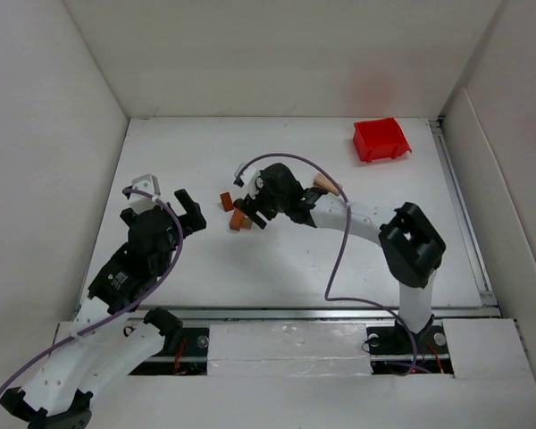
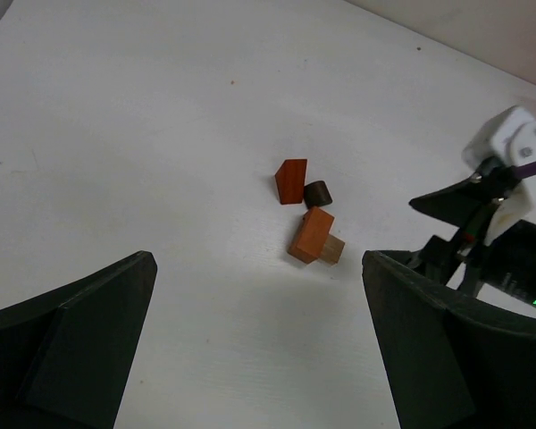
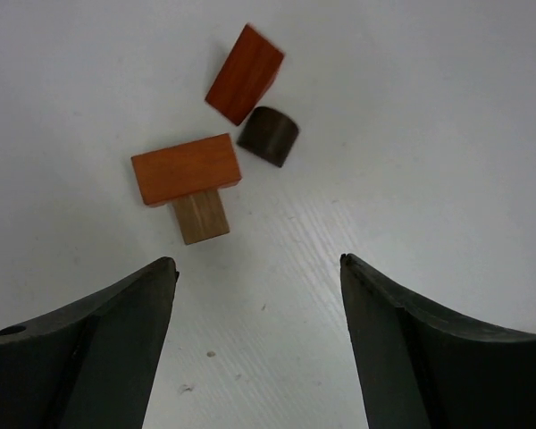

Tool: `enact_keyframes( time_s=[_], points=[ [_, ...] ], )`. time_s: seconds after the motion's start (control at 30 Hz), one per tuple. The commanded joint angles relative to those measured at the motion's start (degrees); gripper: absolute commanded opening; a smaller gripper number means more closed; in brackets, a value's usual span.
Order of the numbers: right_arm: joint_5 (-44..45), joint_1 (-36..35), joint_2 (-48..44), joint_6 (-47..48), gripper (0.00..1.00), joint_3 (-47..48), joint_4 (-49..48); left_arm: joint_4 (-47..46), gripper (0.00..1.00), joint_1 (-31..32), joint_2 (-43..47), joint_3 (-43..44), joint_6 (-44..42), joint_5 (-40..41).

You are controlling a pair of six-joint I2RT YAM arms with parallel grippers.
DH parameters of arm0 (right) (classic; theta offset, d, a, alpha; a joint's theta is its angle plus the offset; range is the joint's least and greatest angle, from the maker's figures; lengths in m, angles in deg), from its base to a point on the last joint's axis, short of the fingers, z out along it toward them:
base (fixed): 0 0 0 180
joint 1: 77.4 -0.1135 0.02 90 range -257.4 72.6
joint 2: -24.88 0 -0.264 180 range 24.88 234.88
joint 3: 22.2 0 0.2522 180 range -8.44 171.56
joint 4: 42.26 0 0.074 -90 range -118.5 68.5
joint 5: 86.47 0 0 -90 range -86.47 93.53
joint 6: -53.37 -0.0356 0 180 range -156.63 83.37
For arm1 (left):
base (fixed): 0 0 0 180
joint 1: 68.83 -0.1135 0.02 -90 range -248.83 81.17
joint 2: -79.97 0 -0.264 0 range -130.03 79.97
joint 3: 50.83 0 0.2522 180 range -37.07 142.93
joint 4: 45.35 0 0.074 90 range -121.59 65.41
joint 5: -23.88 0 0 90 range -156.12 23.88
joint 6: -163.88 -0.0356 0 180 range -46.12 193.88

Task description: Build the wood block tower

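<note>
Several small wooden blocks lie loose mid-table. An orange-brown block [image 3: 186, 169] rests against and partly over a small tan block [image 3: 200, 215]. Beyond them are a reddish wedge-shaped block [image 3: 244, 73] and a dark rounded piece [image 3: 268, 136], close together. The top view shows the wedge-shaped block [image 1: 226, 201] and the orange-brown block [image 1: 239, 220] just left of my right gripper [image 1: 253, 208]. My right gripper [image 3: 257, 261] is open just short of the tan block, with nothing between its fingers. My left gripper [image 2: 257, 268] is open wide and empty, some way from the orange-brown block [image 2: 311, 234].
Another tan wooden piece [image 1: 325, 186] lies behind the right arm. A red plastic bin [image 1: 381, 139] stands at the back right. White walls enclose the table on the left, back and right. The right gripper's body [image 2: 482, 223] shows at the left wrist view's right edge.
</note>
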Motion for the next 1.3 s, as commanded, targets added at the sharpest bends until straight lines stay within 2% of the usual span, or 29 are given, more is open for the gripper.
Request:
enact_keyframes(
  time_s=[0.0,0.17,0.37,0.77,1.07,1.17,1.2,1.27],
  points=[
    [-13.9,1.1,2.1,3.3,0.80,1.9,-2.3,-0.9,0.99,0.3,-0.2,0.5,-0.1,0.3],
    [-13.5,-0.2,7.2,7.3,0.79,3.8,-0.5,-1.6,0.99,0.3,-0.7,0.3,-0.8,-1.0],
    [-14.6,1.5,14.4,7.5,0.69,10.7,5.7,-2.0,0.99,0.3,-1.1,0.2,-1.7,-2.5],
    [-15.2,2.0,18.5,8.0,0.63,15.7,11.0,-2.7,0.99,0.3,-0.9,0.0,-2.3,-3.8],
    [-15.9,1.0,21.9,7.9,0.54,17.7,14.5,-2.9,0.99,0.3,-0.6,0.0,-2.6,-4.3],
    [-15.6,1.0,21.9,7.8,0.45,17.6,14.8,-2.9,0.99,0.3,-0.4,-0.1,-2.6,-4.2],
    [-15.3,1.0,21.7,7.9,0.39,17.6,15.0,-2.9,0.99,0.3,-0.4,-0.1,-2.6,-4.2],
    [-13.9,1.0,19.6,8.1,0.32,16.7,16.9,-2.9,0.99,0.3,-0.3,-0.1,-2.6,-4.3]
  ],
)
